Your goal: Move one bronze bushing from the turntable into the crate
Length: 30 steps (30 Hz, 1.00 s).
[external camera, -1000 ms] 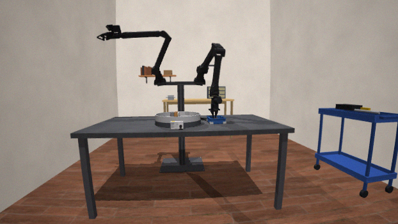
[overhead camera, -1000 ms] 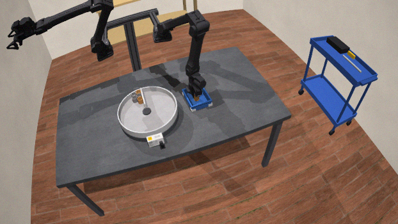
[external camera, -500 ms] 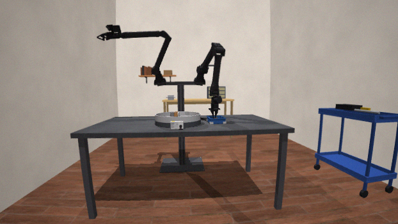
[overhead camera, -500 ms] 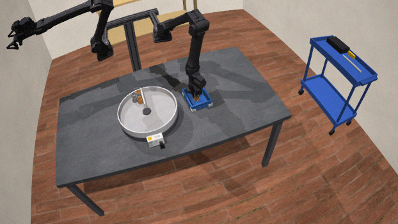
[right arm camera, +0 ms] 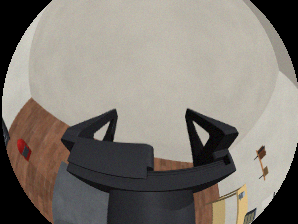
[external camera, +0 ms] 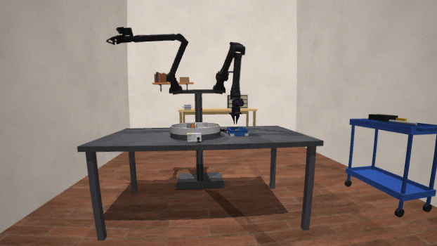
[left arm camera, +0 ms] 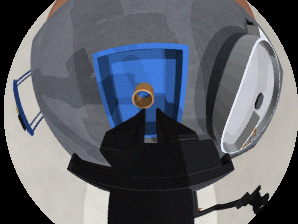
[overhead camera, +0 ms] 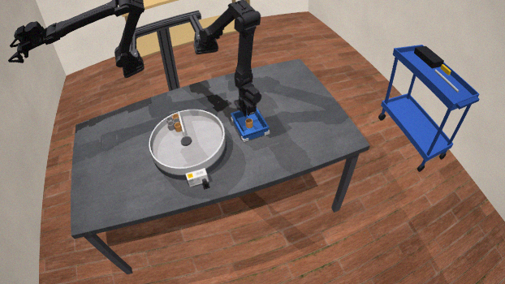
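A bronze bushing stands upright inside the blue crate. The crate sits flat between white corner guides, as far as they show. My left gripper is above the crate, its fingers slightly apart with nothing between them. On the turntable, bronze bushings and grey bushings stand grouped beside the divider; their lower parts are partly hidden. My right gripper is wide open and empty, high up away from the table.
The turntable's raised rim stands close beside the crate. A thin divider runs from the rim towards the dark hub. A white control box sits at the turntable's front. A blue cart stands apart from the table.
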Each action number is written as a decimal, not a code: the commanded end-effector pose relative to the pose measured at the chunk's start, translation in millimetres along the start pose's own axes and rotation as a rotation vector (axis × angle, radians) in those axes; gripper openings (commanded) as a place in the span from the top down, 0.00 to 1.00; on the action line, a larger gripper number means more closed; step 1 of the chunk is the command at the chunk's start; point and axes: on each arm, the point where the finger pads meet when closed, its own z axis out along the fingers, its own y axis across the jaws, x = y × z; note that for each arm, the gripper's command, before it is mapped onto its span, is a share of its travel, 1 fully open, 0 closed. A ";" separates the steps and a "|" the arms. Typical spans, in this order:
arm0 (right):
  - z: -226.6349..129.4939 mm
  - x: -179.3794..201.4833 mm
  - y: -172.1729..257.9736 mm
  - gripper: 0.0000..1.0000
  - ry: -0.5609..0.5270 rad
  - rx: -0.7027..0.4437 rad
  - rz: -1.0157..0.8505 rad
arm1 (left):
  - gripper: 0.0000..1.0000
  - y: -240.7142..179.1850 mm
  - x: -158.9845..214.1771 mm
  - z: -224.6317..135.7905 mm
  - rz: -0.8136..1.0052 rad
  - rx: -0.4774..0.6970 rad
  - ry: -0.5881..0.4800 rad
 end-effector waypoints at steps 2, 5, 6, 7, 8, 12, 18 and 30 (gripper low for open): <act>-6.5 -10.1 -12.2 0.00 -0.015 0.027 0.016 | 0.84 1.4 7.0 -20.5 -0.004 0.002 0.010; -6.5 -10.1 -12.2 0.00 -0.015 0.027 0.016 | 0.84 0.7 6.2 -29.4 -0.001 0.003 0.009; -6.5 -10.1 -12.2 0.00 -0.015 0.027 0.016 | 0.84 0.5 6.1 -31.6 0.000 0.003 0.009; -6.5 -10.1 -12.2 0.00 -0.015 0.027 0.016 | 0.84 0.5 6.0 -33.3 0.001 0.003 0.009; -6.5 -10.1 -12.2 0.00 -0.015 0.027 0.016 | 0.84 0.8 5.6 -34.6 0.000 0.002 0.008; -6.5 -10.1 -12.2 0.00 -0.015 0.027 0.016 | 0.84 -2.4 15.9 -27.4 -0.001 0.012 0.037; -6.5 -10.1 -12.2 0.00 -0.015 0.027 0.016 | 0.84 1.1 5.7 -31.7 -0.001 0.002 0.009; -6.5 -10.1 -12.2 0.00 -0.015 0.027 0.016 | 0.84 1.1 5.7 -31.7 -0.001 0.002 0.009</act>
